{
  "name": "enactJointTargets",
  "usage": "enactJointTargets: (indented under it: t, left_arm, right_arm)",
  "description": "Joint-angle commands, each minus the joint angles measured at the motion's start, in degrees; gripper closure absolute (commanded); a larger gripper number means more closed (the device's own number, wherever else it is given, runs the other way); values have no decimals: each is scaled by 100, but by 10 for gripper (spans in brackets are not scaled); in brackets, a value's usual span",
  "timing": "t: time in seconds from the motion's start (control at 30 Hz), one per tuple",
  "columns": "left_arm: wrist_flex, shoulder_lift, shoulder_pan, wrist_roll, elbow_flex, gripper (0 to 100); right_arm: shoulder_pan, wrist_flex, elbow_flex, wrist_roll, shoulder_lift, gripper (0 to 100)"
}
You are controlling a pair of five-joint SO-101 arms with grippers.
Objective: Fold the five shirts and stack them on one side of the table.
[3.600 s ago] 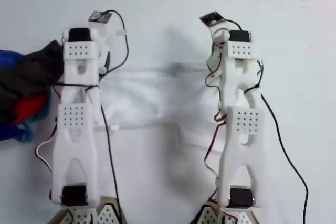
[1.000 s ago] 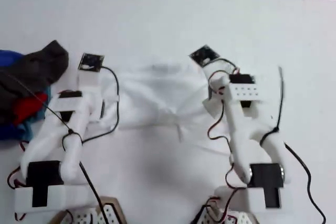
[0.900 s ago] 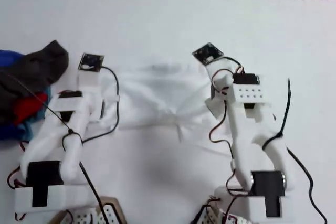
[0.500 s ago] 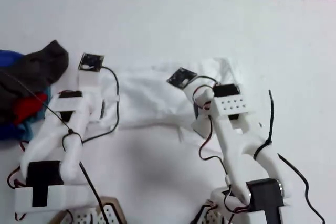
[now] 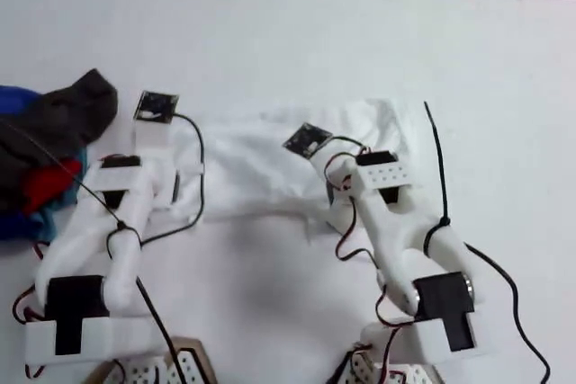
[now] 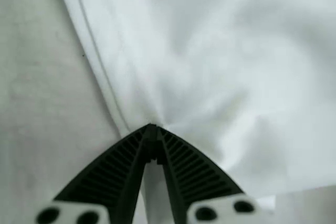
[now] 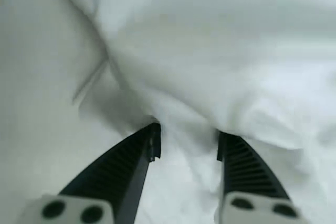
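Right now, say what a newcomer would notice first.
A white shirt lies spread on the table, the left hand shut on its edge, the right hand open over its cloth. A heap of grey, red and blue clothes sits at the table's left edge.

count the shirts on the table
4: a white shirt spread in the middle; a grey shirt, red shirt and blue shirt heaped at the left edge, which may hide more.

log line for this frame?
left gripper: shut on white shirt edge | right gripper: open, fabric between jaws | shirt pile: crumpled, not folded
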Motion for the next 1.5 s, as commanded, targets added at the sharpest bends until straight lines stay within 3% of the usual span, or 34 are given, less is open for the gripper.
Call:
enactJointTargets:
  t: [0.0, 0.2, 0.57, 0.97, 1.2, 1.3, 1.47]
  left_arm:
    - [-97, -193, -9, 53, -13, 974]
    - [-97, -193, -9, 53, -13, 974]
    - [-97, -193, 0, 53, -13, 974]
    - [-97, -193, 0, 53, -13, 974]
    - [-97, -193, 0, 53, -22, 974]
    - [-97, -193, 0, 53, -22, 974]
    - [-97, -193, 0, 53, -22, 974]
  right_arm:
    - [303, -444, -35, 44, 189, 817]
    - [1077, -215, -545, 44, 198, 987]
    - [1332, 796, -1099, 53, -567, 979]
    - [532, 2378, -1081, 97, -2158, 980]
    - [505, 2457, -1064, 97, -1991, 977]
    - [505, 2519, -1064, 97, -1622, 943]
    - [505, 2475, -1125, 97, -1525, 772]
